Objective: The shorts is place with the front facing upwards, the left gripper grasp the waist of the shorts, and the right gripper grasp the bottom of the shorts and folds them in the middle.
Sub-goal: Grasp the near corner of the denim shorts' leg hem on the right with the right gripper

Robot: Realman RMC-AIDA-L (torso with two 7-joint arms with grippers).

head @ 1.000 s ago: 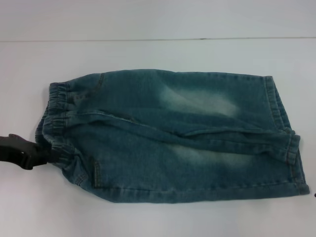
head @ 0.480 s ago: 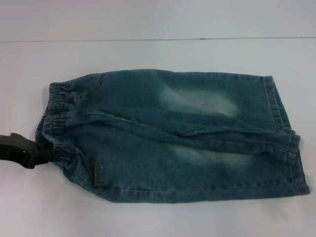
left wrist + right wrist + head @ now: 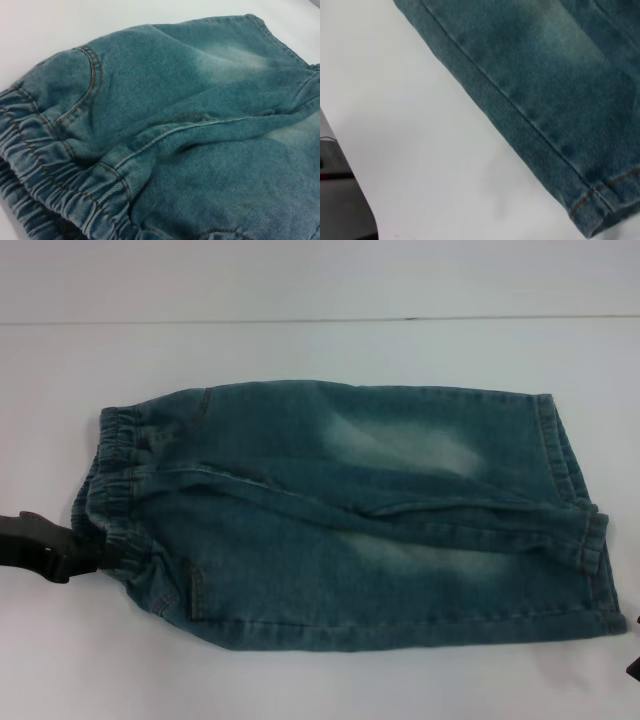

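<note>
The shorts (image 3: 350, 520) lie flat on the white table (image 3: 300, 685), with the gathered waist (image 3: 115, 465) to the left and the leg hems (image 3: 575, 495) to the right. My left gripper (image 3: 108, 555) reaches in from the left edge and is shut on the near part of the waist, where the denim bunches. The left wrist view shows the waist (image 3: 45, 185) close up. Only a dark sliver of my right gripper (image 3: 634, 667) shows at the right edge, just beyond the near hem corner. The right wrist view shows that hem corner (image 3: 600, 202) from above, apart from it.
The table's far edge (image 3: 320, 320) runs across the back. In the right wrist view the table's rounded edge (image 3: 355, 190) drops off to a darker floor. Bare white surface lies in front of the shorts.
A dark part of the right gripper has come into view at the lower right edge. The left gripper and the shorts have barely moved.
</note>
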